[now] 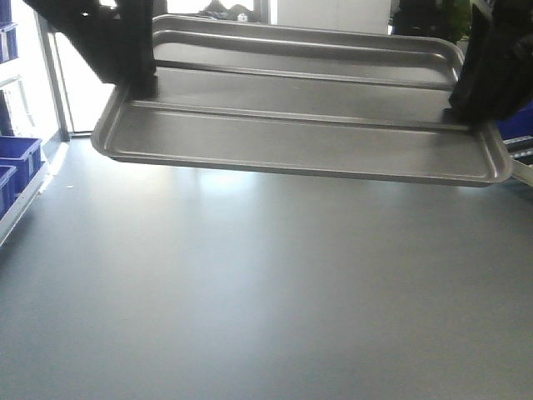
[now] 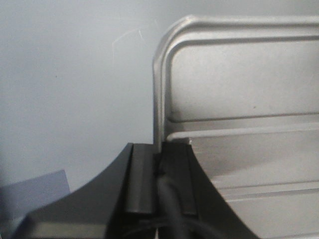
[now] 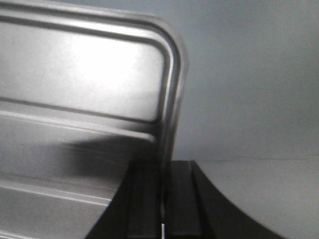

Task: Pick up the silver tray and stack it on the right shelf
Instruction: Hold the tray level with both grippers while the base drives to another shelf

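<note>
The silver tray (image 1: 300, 125), shiny with two long raised ridges, hangs in the air above the grey floor, held level between both arms. My left gripper (image 1: 137, 79) is shut on the tray's left rim; in the left wrist view the rim (image 2: 158, 99) runs down between the two black fingers (image 2: 139, 174). My right gripper (image 1: 470, 100) is shut on the right rim, and the right wrist view shows that rim (image 3: 169, 109) pinched between its dark pads (image 3: 182, 199). The right shelf is partly in view.
Blue bins (image 1: 15, 162) stand on a rack at the left edge. More blue shows at the right edge (image 1: 520, 125). Bare grey floor (image 1: 250, 283) spreads below the tray. Windows and dark shapes lie behind.
</note>
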Robot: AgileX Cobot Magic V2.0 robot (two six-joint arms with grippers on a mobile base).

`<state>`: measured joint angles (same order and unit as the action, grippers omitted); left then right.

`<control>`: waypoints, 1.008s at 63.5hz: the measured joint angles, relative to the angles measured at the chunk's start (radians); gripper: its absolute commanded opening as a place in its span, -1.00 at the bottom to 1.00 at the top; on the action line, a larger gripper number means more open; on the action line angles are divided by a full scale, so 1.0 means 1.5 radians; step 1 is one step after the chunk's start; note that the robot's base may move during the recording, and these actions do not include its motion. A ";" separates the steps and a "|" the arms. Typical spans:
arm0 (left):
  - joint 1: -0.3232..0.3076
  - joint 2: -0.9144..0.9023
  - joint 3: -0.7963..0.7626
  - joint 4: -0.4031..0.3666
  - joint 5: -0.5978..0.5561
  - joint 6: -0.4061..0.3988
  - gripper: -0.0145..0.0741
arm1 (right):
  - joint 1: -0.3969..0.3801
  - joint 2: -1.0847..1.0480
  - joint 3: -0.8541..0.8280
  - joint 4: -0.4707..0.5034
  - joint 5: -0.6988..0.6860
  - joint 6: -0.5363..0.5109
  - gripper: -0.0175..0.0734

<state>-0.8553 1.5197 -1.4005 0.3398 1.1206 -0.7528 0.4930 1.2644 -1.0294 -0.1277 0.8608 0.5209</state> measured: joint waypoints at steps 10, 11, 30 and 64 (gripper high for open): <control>0.000 0.000 0.000 0.000 0.000 0.000 -0.88 | 0.000 0.000 0.000 0.000 0.000 0.000 -0.49; 0.000 0.000 0.000 0.000 0.000 0.000 -0.88 | 0.000 0.000 0.000 0.000 0.000 0.000 -0.49; 0.000 0.000 0.000 -0.001 0.000 0.000 -0.88 | 0.000 0.000 0.000 0.000 0.000 0.000 -0.49; 0.000 0.000 0.000 -0.002 0.000 0.000 -0.88 | 0.000 0.000 0.000 0.000 0.000 0.000 -0.49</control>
<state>-0.8553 1.5197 -1.4005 0.3363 1.1206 -0.7528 0.4930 1.2644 -1.0294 -0.1277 0.8608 0.5209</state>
